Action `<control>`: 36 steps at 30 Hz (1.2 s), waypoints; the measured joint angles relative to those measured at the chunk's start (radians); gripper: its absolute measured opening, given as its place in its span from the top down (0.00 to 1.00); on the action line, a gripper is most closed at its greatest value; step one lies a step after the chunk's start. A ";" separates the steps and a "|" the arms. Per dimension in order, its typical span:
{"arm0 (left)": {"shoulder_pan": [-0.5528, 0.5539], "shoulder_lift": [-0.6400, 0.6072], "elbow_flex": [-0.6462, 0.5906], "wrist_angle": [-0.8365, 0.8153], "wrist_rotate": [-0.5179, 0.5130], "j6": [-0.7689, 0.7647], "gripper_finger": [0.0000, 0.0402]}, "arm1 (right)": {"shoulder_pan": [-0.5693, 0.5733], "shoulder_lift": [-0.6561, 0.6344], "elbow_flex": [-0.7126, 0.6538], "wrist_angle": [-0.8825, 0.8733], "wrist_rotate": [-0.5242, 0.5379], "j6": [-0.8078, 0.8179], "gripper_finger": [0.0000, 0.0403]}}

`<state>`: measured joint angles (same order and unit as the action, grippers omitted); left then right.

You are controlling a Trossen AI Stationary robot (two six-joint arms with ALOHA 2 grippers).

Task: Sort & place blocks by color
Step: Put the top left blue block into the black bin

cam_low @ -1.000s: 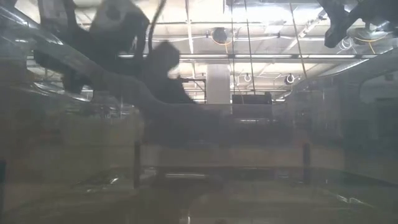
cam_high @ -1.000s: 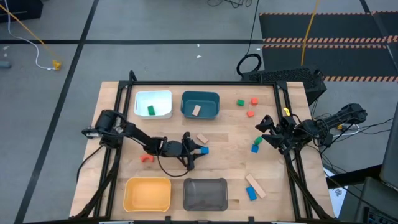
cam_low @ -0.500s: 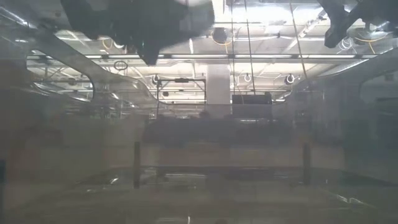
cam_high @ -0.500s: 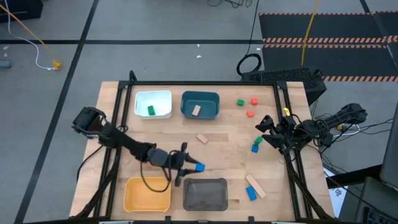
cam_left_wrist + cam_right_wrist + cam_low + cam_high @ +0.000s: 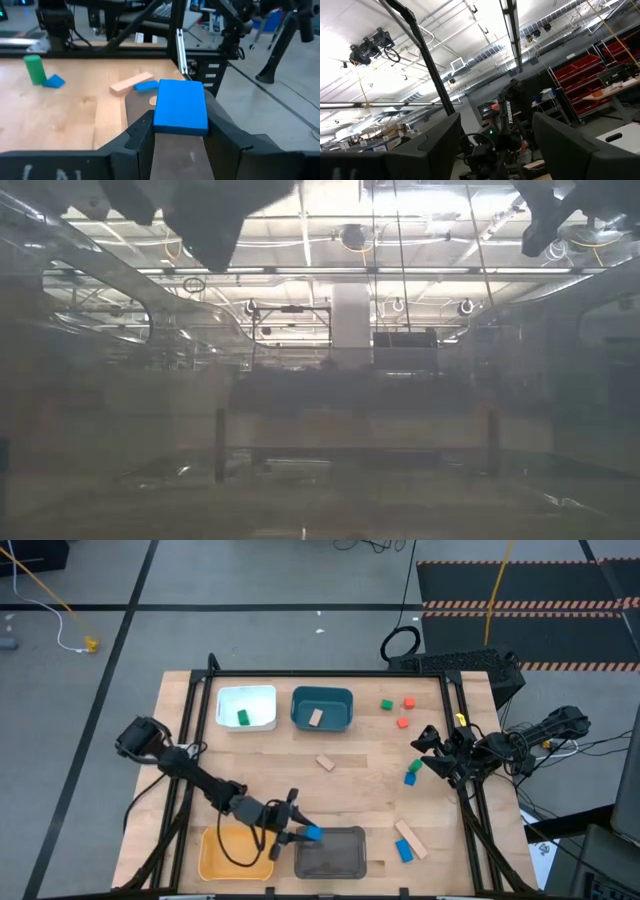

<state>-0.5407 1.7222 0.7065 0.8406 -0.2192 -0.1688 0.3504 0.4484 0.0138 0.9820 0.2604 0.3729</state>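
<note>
Blue block [image 5: 180, 107] clamped in your left tool [image 5: 300, 833], now over near edge of grey bin [image 5: 331, 853]; second ago it sat mid-counter. Drop looks next. Right tool [image 5: 428, 748] parked at counter's right edge, fingers apart, holding nothing.

Eleven small blocks show: three blue blocks [image 5: 313, 833] [image 5: 409, 778] [image 5: 403, 851], three green blocks [image 5: 242, 717] [image 5: 386, 704] [image 5: 417, 767], three tan wooden blocks [image 5: 316, 717] [image 5: 325, 762] [image 5: 410, 837] and two red blocks [image 5: 408, 702] [image 5: 402, 723]. Four rectangular plastic bins stand on the wooden surface [image 5: 360, 755]: one white bin [image 5: 222, 695], one teal bin [image 5: 300, 698], one yellow bin [image 5: 208, 840], one grey bin [image 5: 352, 870].
</note>
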 joint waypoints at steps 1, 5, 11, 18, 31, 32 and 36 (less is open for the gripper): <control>0.000 0.018 0.013 0.000 0.012 -0.010 0.65 | 0.000 0.000 0.000 0.000 0.000 0.000 0.40; -0.004 0.101 0.082 0.000 0.037 -0.038 0.64 | 0.000 0.000 0.000 0.000 0.000 0.000 0.40; -0.013 0.173 0.147 -0.035 0.050 -0.041 0.63 | 0.000 0.000 0.000 0.000 0.000 0.000 0.40; -0.012 0.217 0.217 -0.169 0.071 -0.039 0.63 | 0.000 0.000 0.000 0.000 0.000 0.000 0.40; -0.011 0.217 0.229 -0.268 0.071 -0.070 0.63 | 0.000 0.000 0.000 0.000 0.000 0.000 0.40; -0.011 0.217 0.229 -0.268 0.070 -0.070 0.63 | 0.000 0.000 0.000 0.000 0.000 0.000 0.40; -0.011 0.218 0.229 -0.252 0.064 -0.077 0.61 | 0.000 0.000 0.000 0.000 0.000 0.000 0.40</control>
<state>-0.5514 1.9400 0.9352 0.5884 -0.1550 -0.2462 0.3508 0.4480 0.0139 0.9817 0.2604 0.3731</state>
